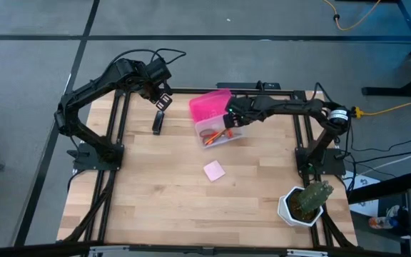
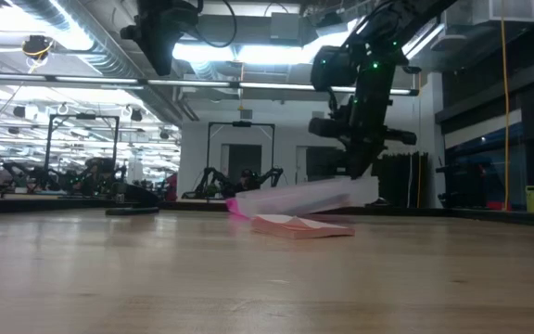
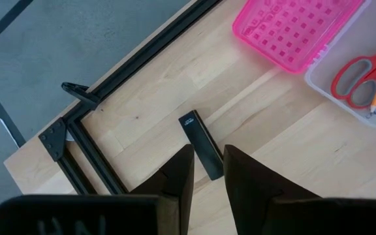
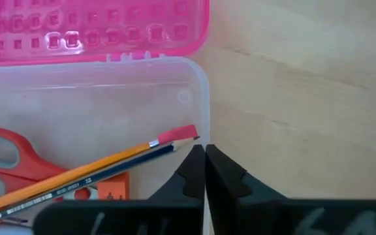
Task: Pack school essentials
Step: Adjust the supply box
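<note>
the right gripper (image 4: pixel 204 171), fingers pressed together on the clear box's wall (image 4: pixel 204 98), has the orange pencil (image 4: pixel 83 173) and red-handled scissors (image 4: pixel 12 160) just beside it (inside the box). the left gripper (image 3: pixel 207 175), narrowly parted, hovers above the small black oblong item (image 3: pixel 201 134).

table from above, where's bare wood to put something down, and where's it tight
Free: the near-left stretch, left of the pink notepad, and the strip between notepad and cactus. Crowded: the far middle, where the clear box, black oblong item, left gripper and right gripper cluster.
</note>
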